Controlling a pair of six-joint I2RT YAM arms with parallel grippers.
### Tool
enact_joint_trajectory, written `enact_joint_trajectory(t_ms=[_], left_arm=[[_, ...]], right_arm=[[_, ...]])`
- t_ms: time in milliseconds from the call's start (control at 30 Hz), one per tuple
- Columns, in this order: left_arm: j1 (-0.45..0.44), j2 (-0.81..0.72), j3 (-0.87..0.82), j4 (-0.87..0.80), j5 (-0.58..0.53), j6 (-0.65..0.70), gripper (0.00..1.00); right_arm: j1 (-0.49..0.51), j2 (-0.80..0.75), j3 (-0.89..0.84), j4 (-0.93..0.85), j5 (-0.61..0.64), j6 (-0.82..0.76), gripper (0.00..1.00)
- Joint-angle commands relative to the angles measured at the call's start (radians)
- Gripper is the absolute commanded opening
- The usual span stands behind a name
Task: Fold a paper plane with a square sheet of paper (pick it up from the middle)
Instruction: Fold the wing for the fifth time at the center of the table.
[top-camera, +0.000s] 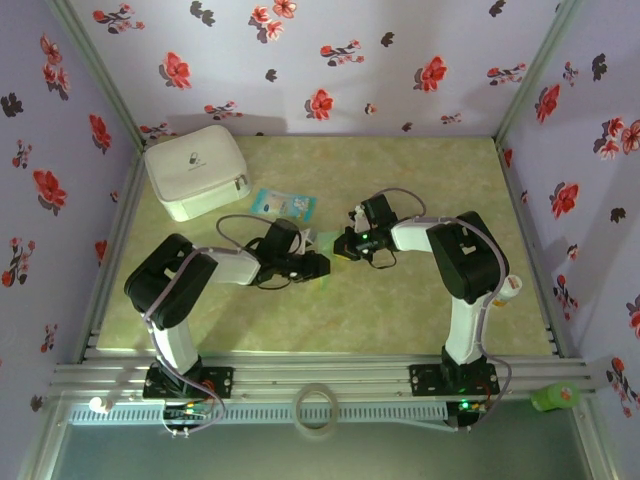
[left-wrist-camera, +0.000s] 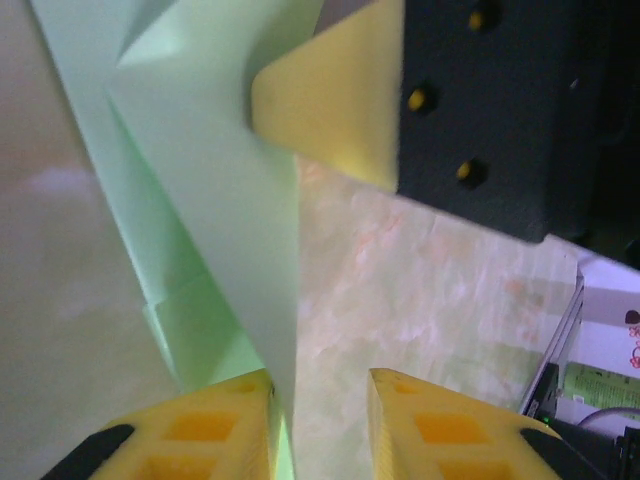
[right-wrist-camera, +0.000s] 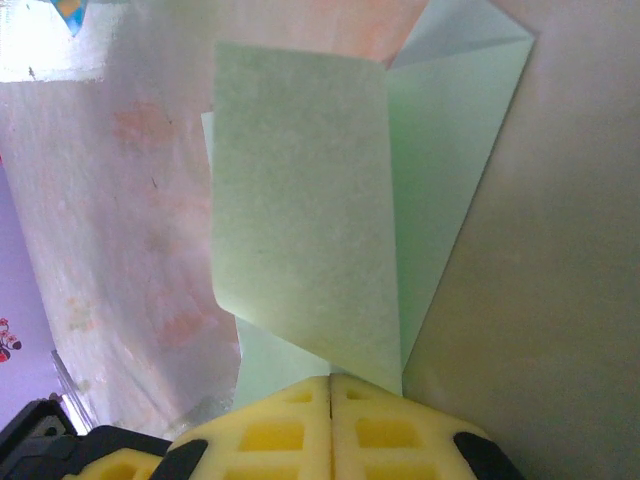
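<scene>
**R gripper (right-wrist-camera: 330, 400) clamped on paper sheet (right-wrist-camera: 300, 200); L gripper (left-wrist-camera: 320, 400) jaws apart**

Top view: your two arms meet mid-table (top-camera: 430, 310). The sheet lies btwn the grippers, mostly hidden under them, w/ pale green showing just below the L one. White pouch (top-camera: 195, 170) sits far-left, blue-and-white packet (top-camera: 283, 205) near it, both apart from the sheet.

L wrist: your fingers stand apart w/ a clear gap. The creased sheet's long edge runs down into that gap along one finger, not squeezed. The R gripper's yellow fingertip (left-wrist-camera: 330, 100) sits at the sheet's far edge.

R wrist: pads pressed together, pinching a flap of the sheet that stands up off the table. The rest lies flat behind, w/ a pointed fold.
</scene>
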Motion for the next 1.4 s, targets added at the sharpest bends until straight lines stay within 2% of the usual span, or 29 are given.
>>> enact_joint_trajectory(t_ms=[0,233,467,633,800,1067,1367], left_arm=[[0.006,0.004,0.021,-0.038,-0.034,0.0,0.28],[0.01,0.028,0.02,-0.018,-0.047,-0.031,0.21],[0.011,0.031,-0.023,-0.028,-0.099,-0.072,0.0],[0.012,0.021,-0.075,0.007,-0.106,-0.08,0.0],[0.015,0.011,-0.124,0.063,-0.119,-0.102,0.0],[0.021,0.018,-0.139,0.077,-0.117,-0.124,0.0],[0.022,0.023,-0.137,0.049,-0.118,-0.119,0.0]], right_arm=[[0.004,0.032,-0.017,-0.036,0.036,0.018,0.07],[0.005,0.027,-0.026,-0.011,0.023,0.034,0.07],[0.0,-0.047,-0.042,0.001,0.025,0.041,0.1],[-0.051,-0.167,-0.107,0.071,0.043,0.083,0.13],[-0.069,-0.195,-0.129,0.101,-0.006,0.084,0.14],[-0.004,-0.127,-0.089,0.136,-0.094,0.053,0.1],[0.02,-0.042,-0.031,0.132,-0.107,0.042,0.08]])
